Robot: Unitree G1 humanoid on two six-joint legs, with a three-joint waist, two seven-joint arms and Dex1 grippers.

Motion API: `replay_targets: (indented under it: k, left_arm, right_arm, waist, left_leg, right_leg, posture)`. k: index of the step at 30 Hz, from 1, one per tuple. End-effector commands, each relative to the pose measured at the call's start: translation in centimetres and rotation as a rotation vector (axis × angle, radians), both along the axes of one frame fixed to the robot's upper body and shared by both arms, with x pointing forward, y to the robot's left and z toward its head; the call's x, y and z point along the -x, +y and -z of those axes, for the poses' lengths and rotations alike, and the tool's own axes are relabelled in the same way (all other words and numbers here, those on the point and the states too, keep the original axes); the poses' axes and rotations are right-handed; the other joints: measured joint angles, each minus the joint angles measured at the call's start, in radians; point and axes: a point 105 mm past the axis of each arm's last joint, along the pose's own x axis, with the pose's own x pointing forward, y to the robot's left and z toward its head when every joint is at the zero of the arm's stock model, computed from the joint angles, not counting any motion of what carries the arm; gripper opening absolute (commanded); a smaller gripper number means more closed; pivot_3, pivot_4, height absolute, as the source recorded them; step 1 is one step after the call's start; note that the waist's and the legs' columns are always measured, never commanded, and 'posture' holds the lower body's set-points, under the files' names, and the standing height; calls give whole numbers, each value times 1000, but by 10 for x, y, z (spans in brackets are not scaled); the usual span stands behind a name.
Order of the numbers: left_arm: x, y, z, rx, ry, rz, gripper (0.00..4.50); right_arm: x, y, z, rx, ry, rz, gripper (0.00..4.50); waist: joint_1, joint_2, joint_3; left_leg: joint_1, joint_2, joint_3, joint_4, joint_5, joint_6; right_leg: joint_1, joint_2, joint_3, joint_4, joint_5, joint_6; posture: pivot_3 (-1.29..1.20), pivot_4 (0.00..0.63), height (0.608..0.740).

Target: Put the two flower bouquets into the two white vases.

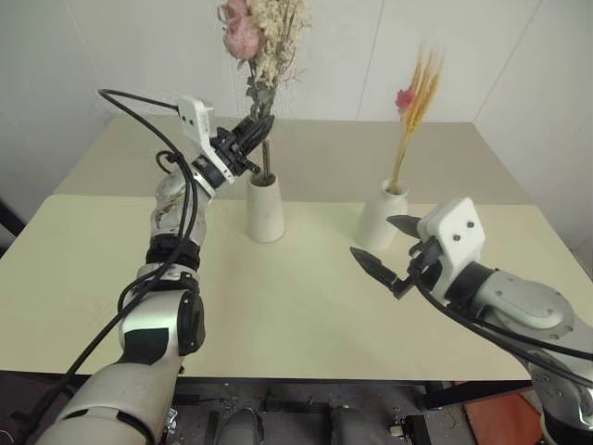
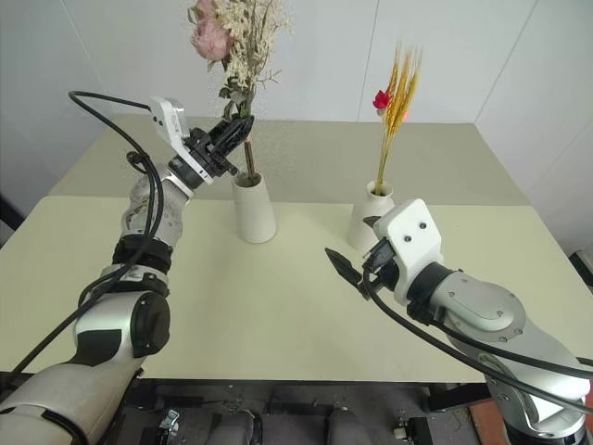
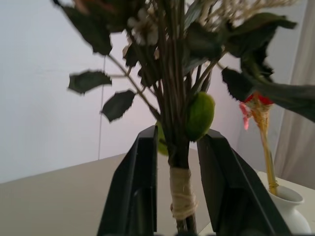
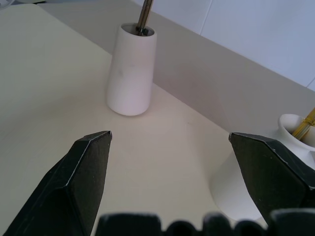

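Releasing the bushy bunch (image 1: pixel 262 42) into the cone vase (image 1: pixel 265 208), the left gripper (image 1: pixel 252 139) stands parted around its stems and next must back away without tipping it, the right gripper (image 1: pixel 389 250) wide open.

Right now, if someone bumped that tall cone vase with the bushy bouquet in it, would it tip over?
Probably fairly easily: the cone vase is slim, and the bushy bouquet towers far above its rim, likely making it top-heavy. The dried stems look stiff, so a nudge up high would likely lever it.
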Motion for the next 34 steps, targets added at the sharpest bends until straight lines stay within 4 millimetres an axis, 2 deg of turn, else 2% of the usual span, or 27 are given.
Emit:
replay_targets:
  k: [1,7,13,16,18,22,26,31,34]
  left_arm:
    - [9,1,-13,-9,-69,16,2494]
    - [21,14,-10,-63,-83,23,4460]
    - [37,50,0,-96,-40,-49,4487]
    - [61,72,-5,-126,-48,-18,4487]
    - [74,80,-7,-153,-48,17,4487]
    - [106,105,-13,-301,-84,50,4487]
    - [117,114,-18,-420,-93,47,4487]
    - [129,113,-31,-495,-147,85,4487]
    - [124,118,-17,-568,-135,69,4487]
  right_arm:
    - [1,-6,-13,6,-63,21,4500]
    - [1,-6,-13,8,-63,22,4500]
    - [2,-8,-12,17,-56,23,4500]
    - [3,-9,-12,21,-51,19,4500]
    - [3,-10,-12,26,-47,17,4500]
    - [6,-17,-10,47,-35,15,4500]
    - [8,-26,-11,66,-22,16,4500]
    - [13,-37,-12,100,-6,8,4500]
    - [23,-46,-17,80,6,-23,4500]
  waist:
    - [0,0,0]
    - [-7,0,0]
    - [-7,0,0]
    - [-13,0,0]
    - [-15,0,0]
    - [-17,0,0]
    - [-9,0,0]
    - [-1,0,0]
    - [0,0,0]
  left_leg:
    - [0,0,0,0,0,0]
    - [0,0,0,0,0,0]
    - [2,1,0,0,0,0]
    - [2,2,0,0,0,0]
    - [2,2,0,0,0,0]
    - [3,2,0,0,0,0]
    - [4,2,1,0,0,0]
    - [5,2,1,0,0,0]
    - [5,2,1,0,0,0]
  right_leg:
    - [0,0,0,0,0,0]
    - [0,0,0,0,0,0]
    - [1,0,0,1,0,0]
    - [0,1,1,1,0,0]
    - [0,1,1,1,0,0]
    - [1,1,0,1,0,0]
    - [2,1,0,1,-1,-1]
    - [3,1,0,1,-1,-1]
    - [2,1,0,1,-1,-1]
  posture:
    - [0,150,740]
    - [0,150,740]
    - [0,150,740]
    - [0,150,740]
    - [0,150,740]
    - [0,150,740]
    - [0,150,740]
    - [0,150,740]
    - [0,150,740]
